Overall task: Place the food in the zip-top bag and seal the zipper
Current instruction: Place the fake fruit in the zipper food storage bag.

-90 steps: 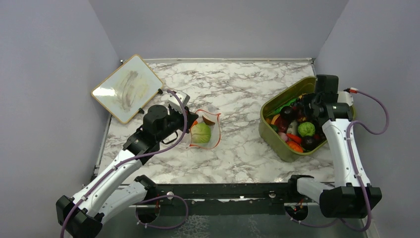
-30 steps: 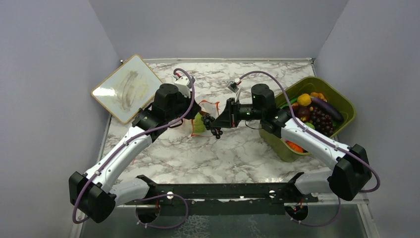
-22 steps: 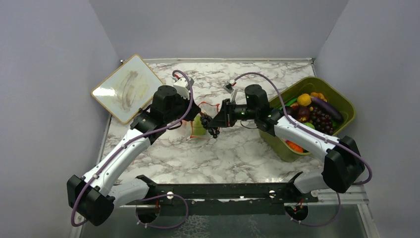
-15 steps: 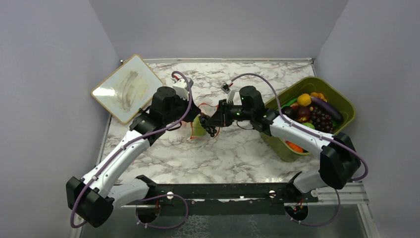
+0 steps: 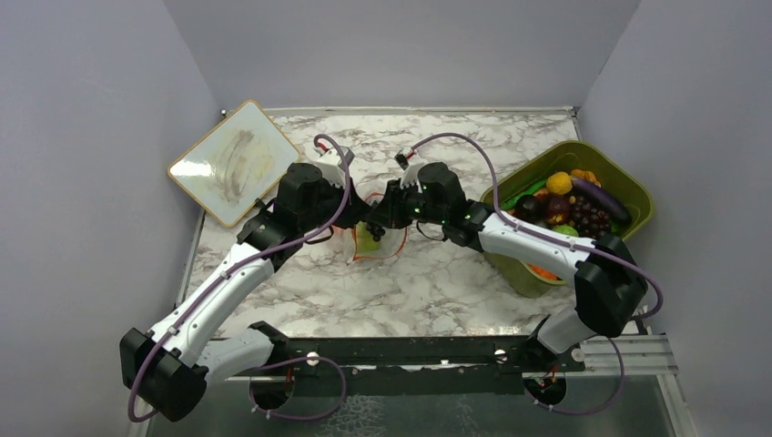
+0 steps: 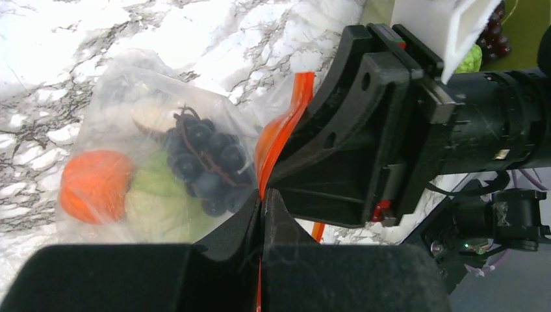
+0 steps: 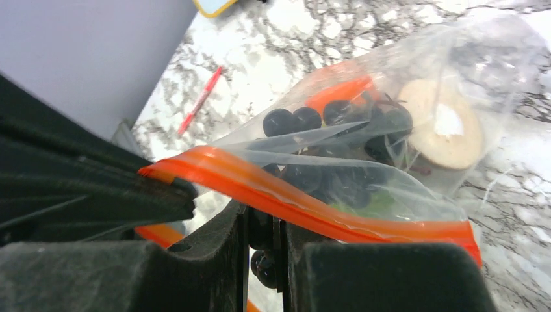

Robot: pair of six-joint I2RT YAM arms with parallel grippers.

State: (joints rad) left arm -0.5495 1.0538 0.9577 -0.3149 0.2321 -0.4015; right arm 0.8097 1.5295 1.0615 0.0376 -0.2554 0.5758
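The clear zip-top bag (image 5: pixel 382 246) stands on the marble table left of centre. My left gripper (image 6: pixel 261 207) is shut on its red-orange zipper (image 6: pixel 278 133) and holds the mouth up. Inside the bag are an orange piece (image 6: pixel 93 186), a light-green cabbage ball (image 6: pixel 161 207), a brown round piece (image 7: pixel 442 127) and dark grapes (image 6: pixel 205 162). My right gripper (image 7: pixel 265 225) is at the bag's mouth, shut on the top of the grape bunch, whose lower grapes (image 7: pixel 344 151) hang inside the bag. From above, the left gripper (image 5: pixel 353 217) and the right gripper (image 5: pixel 380 217) meet over the bag.
An olive-green bin (image 5: pixel 630 183) with more toy fruit and vegetables stands at the right. A small whiteboard (image 5: pixel 232 159) lies at the back left. A red pen (image 7: pixel 201 97) lies on the table beyond the bag. Both arms crowd the space around the bag.
My right gripper has carried the grapes left from the bin to the bag's mouth, and the bunch now hangs inside. My left gripper has kept hold of the bag's mouth.
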